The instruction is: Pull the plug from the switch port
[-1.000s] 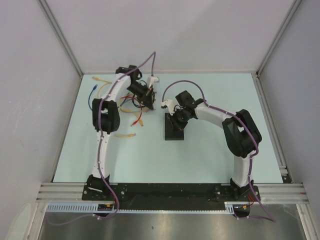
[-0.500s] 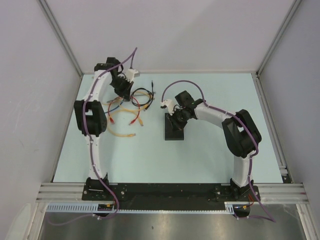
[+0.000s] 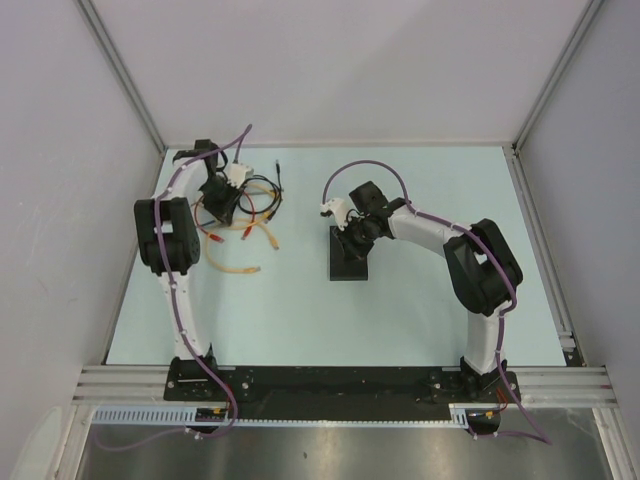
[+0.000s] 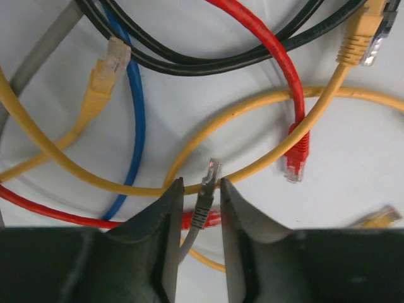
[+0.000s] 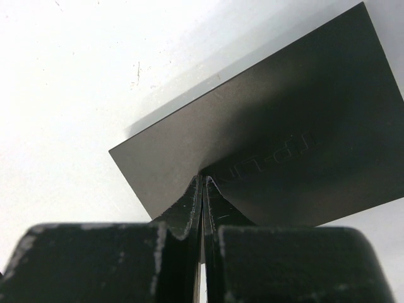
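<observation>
The switch (image 3: 350, 258) is a flat matte-black box lying mid-table; in the right wrist view the switch (image 5: 284, 120) fills the upper right. My right gripper (image 3: 352, 236) is shut, and its joined tips (image 5: 203, 178) press down on the box's top. My left gripper (image 3: 218, 204) hangs over the cable heap at the back left. The grey plug (image 4: 207, 188) on its grey cable stands between the parted jaws of the left gripper (image 4: 201, 183), with a slim gap on each side. No cable runs to the switch.
A heap of loose patch cables (image 3: 248, 212) lies under the left gripper: yellow (image 4: 265, 101), red (image 4: 287, 82), blue (image 4: 136, 120) and black (image 4: 208, 60). A lone yellow cable (image 3: 240, 268) lies nearer. Grey walls and metal rails close in the table's sides.
The left arm has swung left, from beside the switch to over the cable heap, with the grey plug. Its jaws have parted a little. The right arm has stayed still.
</observation>
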`<state>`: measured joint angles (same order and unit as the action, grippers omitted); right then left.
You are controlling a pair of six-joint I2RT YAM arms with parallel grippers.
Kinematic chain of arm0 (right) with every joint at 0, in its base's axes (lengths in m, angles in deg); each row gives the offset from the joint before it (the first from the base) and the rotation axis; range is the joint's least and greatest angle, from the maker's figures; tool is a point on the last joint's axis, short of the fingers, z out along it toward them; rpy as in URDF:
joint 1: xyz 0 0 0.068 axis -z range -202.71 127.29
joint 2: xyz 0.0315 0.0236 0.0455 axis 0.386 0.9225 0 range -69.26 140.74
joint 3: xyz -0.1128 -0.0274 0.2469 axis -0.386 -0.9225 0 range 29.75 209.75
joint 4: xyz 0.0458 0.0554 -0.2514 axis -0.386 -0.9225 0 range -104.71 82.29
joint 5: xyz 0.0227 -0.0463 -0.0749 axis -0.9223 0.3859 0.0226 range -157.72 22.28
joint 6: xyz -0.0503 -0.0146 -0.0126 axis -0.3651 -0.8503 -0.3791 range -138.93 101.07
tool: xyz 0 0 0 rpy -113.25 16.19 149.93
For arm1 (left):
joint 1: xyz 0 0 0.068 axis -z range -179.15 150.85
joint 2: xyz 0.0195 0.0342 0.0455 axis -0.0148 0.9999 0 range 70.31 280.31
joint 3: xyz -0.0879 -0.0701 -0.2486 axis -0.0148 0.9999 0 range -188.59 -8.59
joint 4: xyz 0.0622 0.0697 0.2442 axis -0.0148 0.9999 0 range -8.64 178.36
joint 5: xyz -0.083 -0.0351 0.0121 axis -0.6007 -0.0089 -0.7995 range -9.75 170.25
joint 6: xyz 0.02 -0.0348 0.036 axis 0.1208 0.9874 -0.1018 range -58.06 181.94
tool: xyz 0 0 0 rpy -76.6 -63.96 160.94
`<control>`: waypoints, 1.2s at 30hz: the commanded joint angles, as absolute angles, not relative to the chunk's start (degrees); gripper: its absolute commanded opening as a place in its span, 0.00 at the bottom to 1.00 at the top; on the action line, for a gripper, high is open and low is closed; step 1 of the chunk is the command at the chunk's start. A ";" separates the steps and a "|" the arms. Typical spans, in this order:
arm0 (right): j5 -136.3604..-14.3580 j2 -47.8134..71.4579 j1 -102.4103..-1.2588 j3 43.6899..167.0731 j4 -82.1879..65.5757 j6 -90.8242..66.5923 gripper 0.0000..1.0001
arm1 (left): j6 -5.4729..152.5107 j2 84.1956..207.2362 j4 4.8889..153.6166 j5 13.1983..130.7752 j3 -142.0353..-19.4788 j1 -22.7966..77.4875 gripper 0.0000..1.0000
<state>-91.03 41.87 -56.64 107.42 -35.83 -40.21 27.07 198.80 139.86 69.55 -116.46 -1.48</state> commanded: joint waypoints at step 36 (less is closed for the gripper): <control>-64.31 46.76 -33.44 138.73 -48.84 -13.58 0.95 | 60.27 179.12 113.70 76.61 -124.78 9.00 0.99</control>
